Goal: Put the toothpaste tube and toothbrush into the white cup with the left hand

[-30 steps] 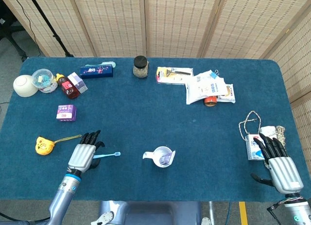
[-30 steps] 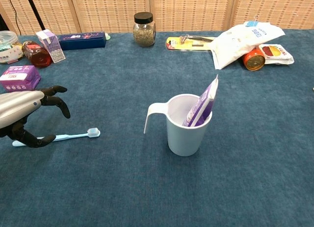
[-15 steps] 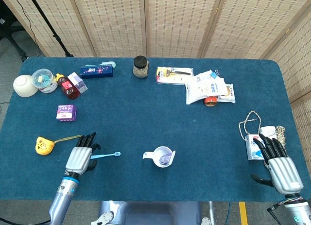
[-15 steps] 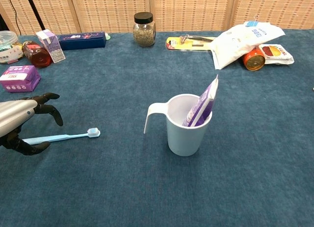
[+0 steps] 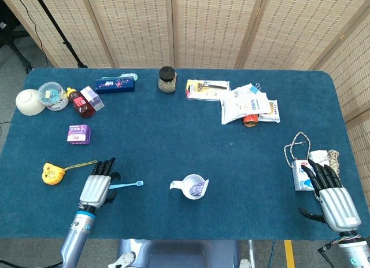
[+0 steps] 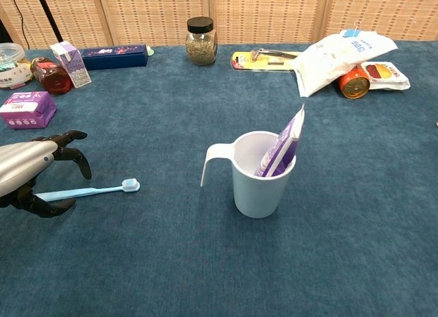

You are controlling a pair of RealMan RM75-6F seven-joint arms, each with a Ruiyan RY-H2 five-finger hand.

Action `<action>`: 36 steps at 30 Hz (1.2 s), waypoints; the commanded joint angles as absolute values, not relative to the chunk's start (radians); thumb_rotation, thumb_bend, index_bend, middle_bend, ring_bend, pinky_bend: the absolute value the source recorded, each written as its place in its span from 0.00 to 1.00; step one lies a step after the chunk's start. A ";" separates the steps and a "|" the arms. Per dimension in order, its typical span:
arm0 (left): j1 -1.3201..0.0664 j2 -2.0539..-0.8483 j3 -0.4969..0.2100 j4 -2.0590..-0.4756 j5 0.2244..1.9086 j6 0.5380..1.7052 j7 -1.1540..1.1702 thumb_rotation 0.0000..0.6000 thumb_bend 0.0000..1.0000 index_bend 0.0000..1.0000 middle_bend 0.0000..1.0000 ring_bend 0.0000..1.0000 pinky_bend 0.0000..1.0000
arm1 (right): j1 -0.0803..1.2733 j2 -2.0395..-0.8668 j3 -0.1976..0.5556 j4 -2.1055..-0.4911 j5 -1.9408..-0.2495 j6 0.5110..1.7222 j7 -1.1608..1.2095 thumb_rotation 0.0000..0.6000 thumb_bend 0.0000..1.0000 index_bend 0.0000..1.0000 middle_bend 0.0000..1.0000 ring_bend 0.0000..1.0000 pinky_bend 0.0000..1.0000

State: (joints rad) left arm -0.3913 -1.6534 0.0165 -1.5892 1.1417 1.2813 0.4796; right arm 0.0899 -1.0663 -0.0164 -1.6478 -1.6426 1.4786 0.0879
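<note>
The white cup stands in the middle of the blue table, handle to the left. A purple toothpaste tube leans inside it, its end sticking up over the rim. A light blue toothbrush lies flat on the cloth left of the cup, bristle head toward the cup. My left hand hovers over the handle end with fingers curled above and the thumb below, not gripping it. My right hand hovers open at the table's right edge.
A white box and a cord lie by the right hand. A purple box, a bottle, a small carton, a dark blue box, a jar, a razor pack and white packets line the far side. A yellow toy lies left.
My left hand has barely moved and is still at the end of the toothbrush handle. The toothbrush, the cup and the right hand have not moved.
</note>
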 commanded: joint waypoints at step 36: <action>-0.362 -1.726 -0.024 -1.563 1.146 1.282 0.537 1.00 0.44 0.46 0.00 0.00 0.00 | 0.097 -1.062 -0.019 -1.648 -1.638 1.461 0.101 1.00 0.00 0.00 0.00 0.00 0.00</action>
State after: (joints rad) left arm -0.3632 -1.7239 -0.0226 -1.5626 1.1486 1.2825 0.5341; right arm 0.0969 -1.0618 -0.0190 -1.6482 -1.6378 1.4610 0.1007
